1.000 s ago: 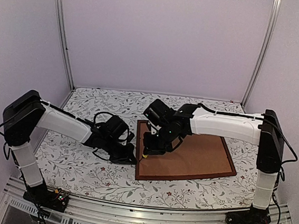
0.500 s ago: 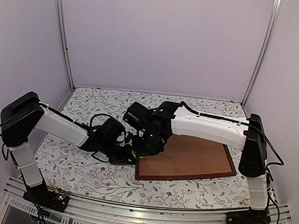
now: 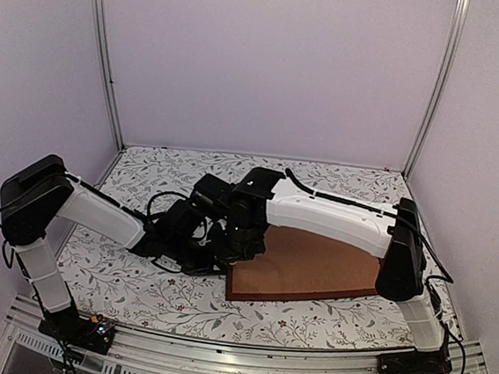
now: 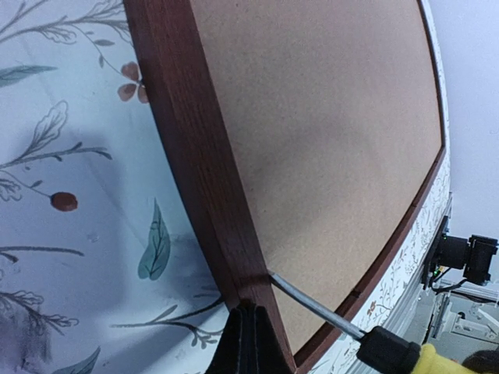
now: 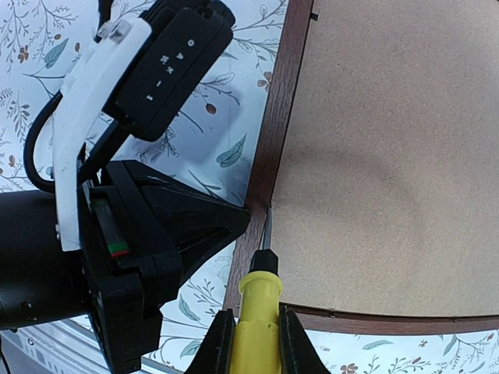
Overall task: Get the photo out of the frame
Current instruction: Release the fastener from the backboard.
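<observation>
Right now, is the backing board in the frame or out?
In: the backing board sits within the frame on all visible sides.

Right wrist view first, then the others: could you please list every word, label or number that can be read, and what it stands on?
black housing on the left arm's wrist: a row of white characters, tilted and too blurred to read.
backing board, frame, yellow-handled screwdriver, floral tablecloth: no text visible.
Top external and left wrist views: nothing legible.
</observation>
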Controlling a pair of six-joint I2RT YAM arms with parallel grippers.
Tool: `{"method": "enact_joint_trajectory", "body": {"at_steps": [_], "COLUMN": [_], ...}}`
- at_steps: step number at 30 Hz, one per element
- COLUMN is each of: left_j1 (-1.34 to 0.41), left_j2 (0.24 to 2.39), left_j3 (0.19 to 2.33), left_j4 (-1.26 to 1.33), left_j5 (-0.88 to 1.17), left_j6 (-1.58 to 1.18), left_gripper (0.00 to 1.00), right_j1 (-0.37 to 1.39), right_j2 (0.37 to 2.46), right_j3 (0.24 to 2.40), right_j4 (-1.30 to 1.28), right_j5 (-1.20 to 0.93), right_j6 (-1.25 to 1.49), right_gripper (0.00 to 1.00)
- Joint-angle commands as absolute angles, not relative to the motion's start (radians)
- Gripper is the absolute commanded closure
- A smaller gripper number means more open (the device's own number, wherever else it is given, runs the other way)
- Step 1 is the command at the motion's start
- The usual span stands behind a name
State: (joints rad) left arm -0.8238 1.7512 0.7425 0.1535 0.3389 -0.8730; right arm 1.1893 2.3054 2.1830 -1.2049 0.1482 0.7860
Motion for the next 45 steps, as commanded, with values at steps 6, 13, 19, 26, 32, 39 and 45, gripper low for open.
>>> {"method": "enact_joint_trajectory", "body": {"at_steps": [6,13,19,26,32,39,45], "left_j1": [-0.901,-0.902,-0.902,-0.899,-0.897,-0.896,-0.894], "left_j2": [1.837,1.835,1.827,1.810,1.791,1.772,1.751], "left_j3": [0.720,0.716,0.724,0.743,0.763,0.796,0.806], "left_j4": [0.176,0.177,0.157,0.086,0.030,-0.071,-0.104], "left_j5": [0.370,0.370,0.366,0.348,0.327,0.297,0.284], "left_j6": [-0.850,-0.852,-0.838,-0.810,-0.794,-0.791,-0.813], "left_gripper": [0.99,0.99,0.99,0.99,0.99,0.99,0.99], "right_j1": [1.278,1.278,1.273,1.269,1.253,1.223,1.189], "right_j2": [2.507,2.531,2.509,2.405,2.273,2.128,2.012], "right_j3": [2.191,2.235,2.236,2.131,2.028,1.913,1.809], "right_j4": [-0.842,-0.857,-0.874,-0.860,-0.844,-0.846,-0.855], "right_j5": [-0.238,-0.253,-0.212,-0.151,-0.099,-0.051,-0.037], "right_j6": [0.756,0.730,0.715,0.712,0.707,0.674,0.641], "right_gripper": [1.00,1.00,1.00,1.00,1.00,1.00,1.00]}}
